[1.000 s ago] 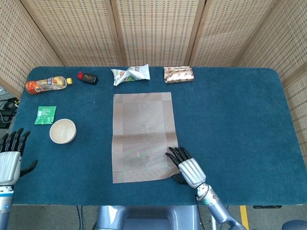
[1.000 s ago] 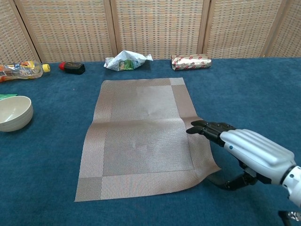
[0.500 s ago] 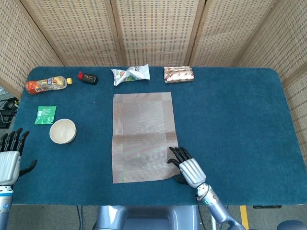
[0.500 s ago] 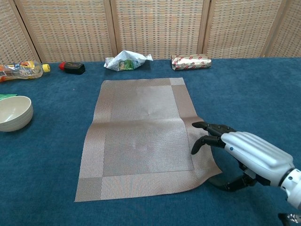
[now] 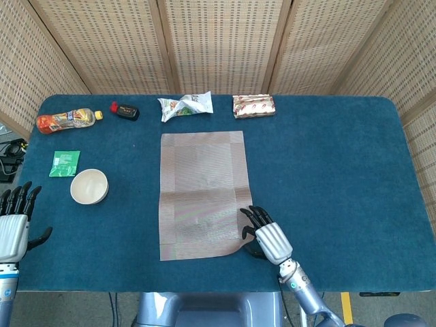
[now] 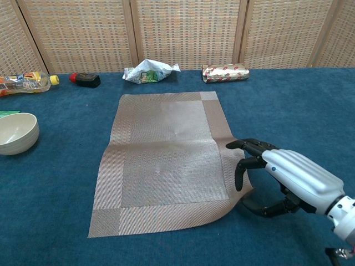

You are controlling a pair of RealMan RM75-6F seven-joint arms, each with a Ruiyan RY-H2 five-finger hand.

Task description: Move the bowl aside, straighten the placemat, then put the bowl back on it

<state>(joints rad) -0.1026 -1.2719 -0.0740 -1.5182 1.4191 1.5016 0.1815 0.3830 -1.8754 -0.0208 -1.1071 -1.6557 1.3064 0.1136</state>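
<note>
Right hand (image 6: 288, 183) at the near right corner of the mat (image 6: 166, 160), fingers curled down over the lifted edge and thumb below it, apparently pinching it; left hand (image 5: 13, 228) spread and empty at the table's left edge. The thin woven mat is flexible and creased across its middle, so a sideways pull could buckle or skew it rather than square it. The smooth round cream bowl (image 5: 89, 186) sits well left of the mat on the blue felt-like cloth (image 5: 327, 170).
</note>
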